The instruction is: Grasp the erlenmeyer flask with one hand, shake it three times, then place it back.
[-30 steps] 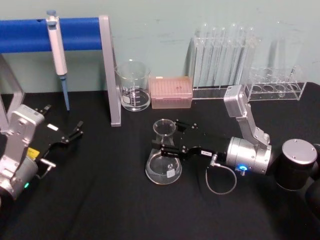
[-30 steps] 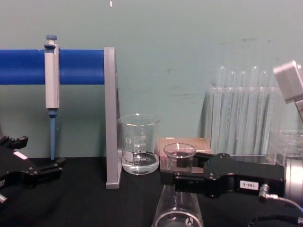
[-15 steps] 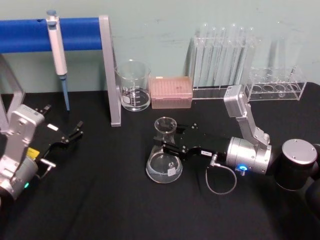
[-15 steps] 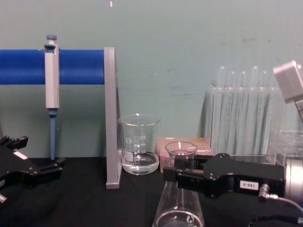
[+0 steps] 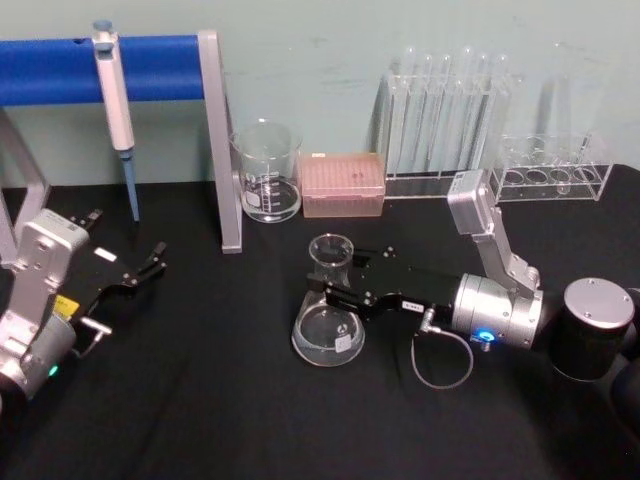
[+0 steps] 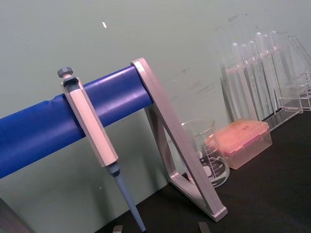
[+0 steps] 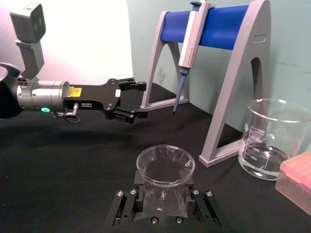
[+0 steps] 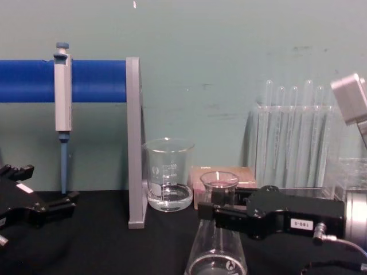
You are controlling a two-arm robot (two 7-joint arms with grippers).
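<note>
Hand (image 5: 328,283) clamped round the erlenmeyer flask (image 5: 325,338) at its neck, base apparently on the table (image 5: 220,400), left gripper (image 5: 155,258) parked open.

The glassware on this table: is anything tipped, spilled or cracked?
Nothing stands out. The erlenmeyer flask is upright, its neck held by the right gripper. The beaker and test tubes stand upright, the pipette hangs on its stand, and the black cloth shows no spill. The left gripper sits open, apart.
</note>
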